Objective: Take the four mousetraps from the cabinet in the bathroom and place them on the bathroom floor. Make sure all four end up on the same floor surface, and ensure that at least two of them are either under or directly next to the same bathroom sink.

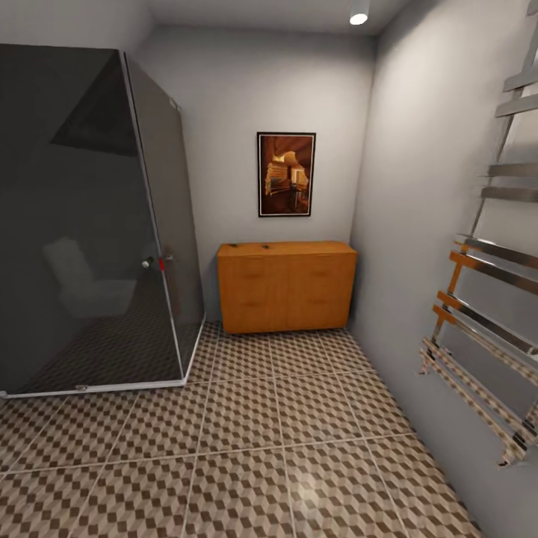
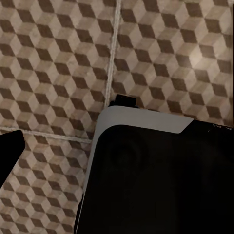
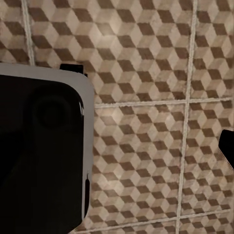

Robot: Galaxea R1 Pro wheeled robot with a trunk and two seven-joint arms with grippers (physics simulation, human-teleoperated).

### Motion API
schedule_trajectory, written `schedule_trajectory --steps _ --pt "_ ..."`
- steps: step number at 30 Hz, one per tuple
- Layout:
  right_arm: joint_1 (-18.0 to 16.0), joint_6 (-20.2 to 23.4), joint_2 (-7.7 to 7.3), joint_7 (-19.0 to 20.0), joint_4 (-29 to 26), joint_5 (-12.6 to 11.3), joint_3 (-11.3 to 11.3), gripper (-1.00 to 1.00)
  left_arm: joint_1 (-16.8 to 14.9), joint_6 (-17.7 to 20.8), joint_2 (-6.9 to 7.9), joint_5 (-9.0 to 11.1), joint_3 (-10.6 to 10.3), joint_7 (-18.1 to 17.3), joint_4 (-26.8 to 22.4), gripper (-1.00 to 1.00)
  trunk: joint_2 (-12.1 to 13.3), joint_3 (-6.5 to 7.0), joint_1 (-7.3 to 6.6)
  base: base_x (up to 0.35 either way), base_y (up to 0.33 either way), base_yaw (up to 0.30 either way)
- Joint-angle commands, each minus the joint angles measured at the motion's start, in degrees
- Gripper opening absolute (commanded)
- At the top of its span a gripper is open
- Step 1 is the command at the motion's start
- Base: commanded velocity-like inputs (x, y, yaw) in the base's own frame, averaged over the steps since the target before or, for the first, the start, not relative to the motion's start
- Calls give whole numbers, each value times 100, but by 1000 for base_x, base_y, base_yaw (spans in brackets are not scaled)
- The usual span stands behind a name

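Both grippers point down at the floor (image 1: pixel 284 441), but in the wrist views only dark edges of robot parts show, so I cannot tell how far either is open or whether it holds anything. Ahead, the cube-patterned tiles run to an orange-brown cabinet (image 1: pixel 286 288) against the far wall under a framed picture (image 1: pixel 286 174). A dark glass shower (image 1: pixel 90 224) stands on the left and a towel rail (image 1: pixel 486 299) hangs on the right wall.

Head faces room; wrists look down; shared: bathroom floor (image 1: pixel 299 448).
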Motion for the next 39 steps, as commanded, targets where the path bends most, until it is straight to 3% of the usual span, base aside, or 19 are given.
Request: schedule_trajectory --steps 1,11,39 --pt "-8 -30 1 -18 19 -3 46 100 -4 -16 -1 60 -41 21 1 100 -4 -7 4 320 0 0" --pt "-5 -37 -2 10 18 5 53 100 -5 -8 -1 162 -4 21 0 100 -4 -7 4 320 0 0" --pt "-5 -56 -16 56 19 14 61 100 -7 157 -7 180 3 21 9 100 -4 -7 4 320 0 0"
